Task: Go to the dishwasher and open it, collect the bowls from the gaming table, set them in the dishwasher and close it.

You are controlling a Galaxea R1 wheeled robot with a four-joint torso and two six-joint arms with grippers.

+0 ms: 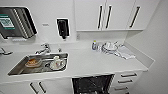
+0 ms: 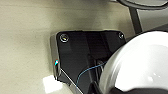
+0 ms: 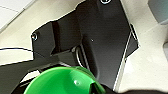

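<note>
Here, dishwasher point(image 1: 92, 85) seen open under the white surface point(image 1: 85, 62), white bowl point(image 2: 140, 65) at the left tool, green bowl point(image 3: 62, 81) at the right tool, either grip impossible to tell.

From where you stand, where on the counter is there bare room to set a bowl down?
The counter is bare between the sink and the dish rack, above the open dishwasher. The sink already holds dishes, and the right back corner, with rack, bottle and cloth, is crowded.
</note>
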